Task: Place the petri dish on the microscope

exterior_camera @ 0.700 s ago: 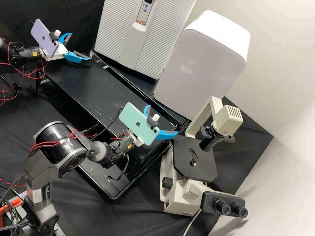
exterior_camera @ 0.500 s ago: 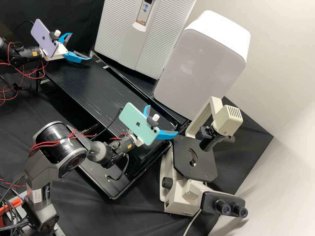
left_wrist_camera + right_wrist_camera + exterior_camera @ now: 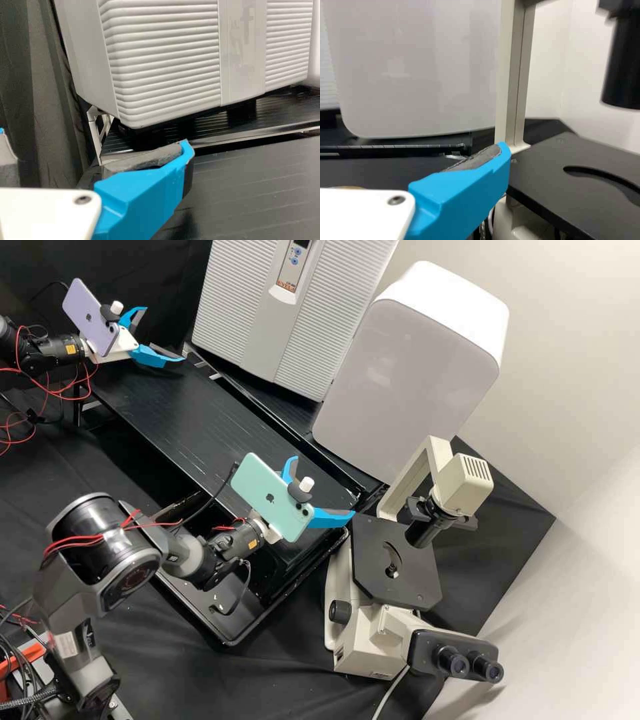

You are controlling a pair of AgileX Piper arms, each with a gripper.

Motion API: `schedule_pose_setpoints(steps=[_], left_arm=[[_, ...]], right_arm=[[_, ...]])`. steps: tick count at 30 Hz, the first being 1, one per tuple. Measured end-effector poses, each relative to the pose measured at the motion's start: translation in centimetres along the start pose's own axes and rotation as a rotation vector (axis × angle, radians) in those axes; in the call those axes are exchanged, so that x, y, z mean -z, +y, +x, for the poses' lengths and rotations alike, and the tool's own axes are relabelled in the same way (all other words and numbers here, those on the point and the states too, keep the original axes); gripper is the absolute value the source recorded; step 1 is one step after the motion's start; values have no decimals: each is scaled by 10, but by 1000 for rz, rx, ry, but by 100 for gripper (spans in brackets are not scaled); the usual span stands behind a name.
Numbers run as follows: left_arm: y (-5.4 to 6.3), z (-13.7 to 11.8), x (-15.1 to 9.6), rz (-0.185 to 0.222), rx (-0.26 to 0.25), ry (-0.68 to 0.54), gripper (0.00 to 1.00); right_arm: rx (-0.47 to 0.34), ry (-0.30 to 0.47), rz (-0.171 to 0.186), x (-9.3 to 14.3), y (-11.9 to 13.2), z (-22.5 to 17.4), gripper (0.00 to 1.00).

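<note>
Dark grey arms [image 3: 63, 607], red wires [image 3: 150, 525] looping across them!
Here's glossy black on the elbow drum [image 3: 77, 520], an orange label [image 3: 252, 544] by the wrist; left gripper [image 3: 165, 334] and right gripper [image 3: 325, 485] sport white plates [image 3: 357, 215], screws [image 3: 396, 200], blue fingers [image 3: 465, 195], grey pads [image 3: 479, 159].

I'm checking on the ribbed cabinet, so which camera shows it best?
The high view: it catches the ribbed cabinet broadly, control panel included. The left wrist view has its lower front; the right wrist view, a narrow strip.
</note>
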Motion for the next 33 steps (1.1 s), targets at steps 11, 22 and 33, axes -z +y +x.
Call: schedule_pose_setpoints(steps=[11, 22, 33], left_arm=[[0, 0, 0, 0, 0, 0, 100], [0, 0, 0, 0, 0, 0, 100], [0, 0, 0, 0, 0, 0, 100]], right_arm=[[-10, 136, -6, 21, -4, -26, 100], [97, 158, -26, 25, -31, -32, 100], [131, 120, -29, 17, -40, -29, 100]])
